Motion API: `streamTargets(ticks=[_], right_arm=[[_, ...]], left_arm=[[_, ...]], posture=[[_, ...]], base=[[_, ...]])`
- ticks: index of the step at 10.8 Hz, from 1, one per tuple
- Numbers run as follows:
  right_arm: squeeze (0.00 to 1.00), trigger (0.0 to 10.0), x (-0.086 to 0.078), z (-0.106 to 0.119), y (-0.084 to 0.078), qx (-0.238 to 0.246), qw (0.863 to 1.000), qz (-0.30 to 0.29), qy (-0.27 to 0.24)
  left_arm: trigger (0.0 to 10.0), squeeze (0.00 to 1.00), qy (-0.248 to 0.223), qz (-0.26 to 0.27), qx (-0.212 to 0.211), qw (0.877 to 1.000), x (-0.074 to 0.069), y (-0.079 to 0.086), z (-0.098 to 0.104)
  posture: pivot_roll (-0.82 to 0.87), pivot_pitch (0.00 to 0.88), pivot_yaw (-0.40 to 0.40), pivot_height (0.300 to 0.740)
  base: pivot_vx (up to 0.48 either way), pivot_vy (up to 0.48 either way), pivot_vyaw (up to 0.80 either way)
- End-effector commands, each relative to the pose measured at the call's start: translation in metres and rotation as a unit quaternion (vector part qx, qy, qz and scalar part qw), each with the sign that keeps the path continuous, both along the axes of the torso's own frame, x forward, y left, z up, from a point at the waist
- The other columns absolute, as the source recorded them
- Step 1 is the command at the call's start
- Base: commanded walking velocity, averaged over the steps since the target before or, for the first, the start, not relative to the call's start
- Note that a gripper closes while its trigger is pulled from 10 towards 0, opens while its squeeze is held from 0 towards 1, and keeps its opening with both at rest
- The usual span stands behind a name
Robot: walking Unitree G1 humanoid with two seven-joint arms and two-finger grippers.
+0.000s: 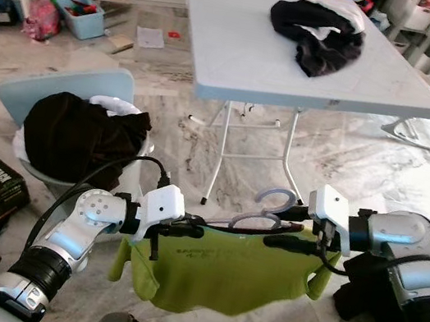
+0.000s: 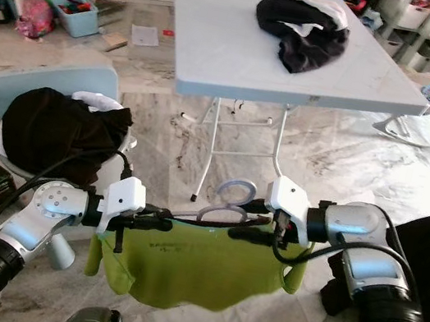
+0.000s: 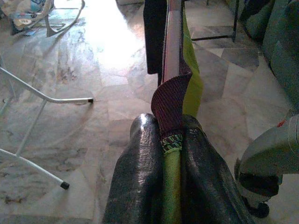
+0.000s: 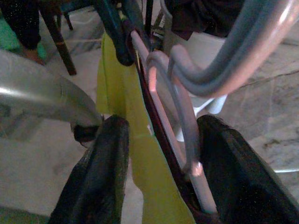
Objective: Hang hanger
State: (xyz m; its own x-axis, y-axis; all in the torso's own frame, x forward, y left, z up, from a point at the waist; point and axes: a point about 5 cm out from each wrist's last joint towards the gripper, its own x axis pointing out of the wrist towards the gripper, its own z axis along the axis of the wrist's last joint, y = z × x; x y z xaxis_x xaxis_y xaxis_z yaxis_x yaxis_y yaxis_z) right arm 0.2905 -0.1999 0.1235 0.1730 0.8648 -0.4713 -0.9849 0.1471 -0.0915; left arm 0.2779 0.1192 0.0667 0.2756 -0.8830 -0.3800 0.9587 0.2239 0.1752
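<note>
The left arm carries the hanger (image 1: 259, 216) with its green shirt (image 1: 220, 274), left gripper (image 1: 186, 229) jaws pinching one end and right gripper (image 1: 280, 241) jaws open around it; next, I'd guess, it needs a rail.

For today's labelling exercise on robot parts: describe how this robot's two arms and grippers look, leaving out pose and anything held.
Both arms are silver metal with rounded joint housings and ribbed black cuffs lower down. Each wrist carries a white boxy block with black cables looping off it. The left gripper and right gripper each end in two long black fingers, which look glossy in the wrist views.
</note>
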Motion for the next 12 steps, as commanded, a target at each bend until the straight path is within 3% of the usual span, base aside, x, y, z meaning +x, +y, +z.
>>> streamTargets(ticks=[1,7,8,9,10,11,12], right_arm=[[0.00,0.0,0.001,0.008,0.004,0.015,1.000,0.004,-0.011],[0.00,0.2,-0.003,-0.004,0.013,0.013,1.000,0.000,0.013],[0.00,9.4,-0.002,-0.009,0.016,0.011,1.000,-0.004,0.014],[0.00,10.0,-0.002,-0.013,0.017,0.008,1.000,-0.006,0.014],[1.00,10.0,-0.003,-0.015,0.018,0.006,1.000,-0.008,0.021],[1.00,10.0,-0.003,-0.018,0.019,0.006,1.000,-0.011,0.017],[0.27,10.0,-0.005,-0.019,0.020,0.005,1.000,-0.002,0.026]], left_arm=[[0.0,0.00,-0.019,-0.008,-0.015,1.000,0.003,-0.006,0.010],[0.0,0.00,-0.023,-0.009,-0.019,1.000,0.004,-0.009,0.012],[0.0,0.00,-0.024,-0.010,-0.020,0.999,0.005,-0.009,0.013],[0.0,0.00,-0.024,-0.010,-0.020,0.999,0.005,-0.009,0.013],[0.0,0.00,-0.024,-0.009,-0.020,0.999,0.005,-0.009,0.013],[0.0,0.00,-0.024,-0.009,-0.021,0.999,0.004,-0.009,0.013],[0.0,0.00,-0.024,-0.009,-0.021,0.999,0.004,-0.009,0.013]], posture=[[-0.09,0.000,-0.029,0.740],[-0.09,0.000,-0.031,0.740],[-0.09,0.000,-0.030,0.740],[-0.09,0.000,-0.030,0.740],[-0.09,0.000,-0.030,0.740],[-0.08,0.000,-0.031,0.740],[-0.08,0.000,-0.032,0.740]], base=[[0.000,0.000,0.00],[0.000,0.000,0.00],[0.000,0.000,0.00],[0.000,0.000,0.00],[0.000,0.000,0.00],[0.000,0.000,0.00],[0.000,0.000,0.00]])
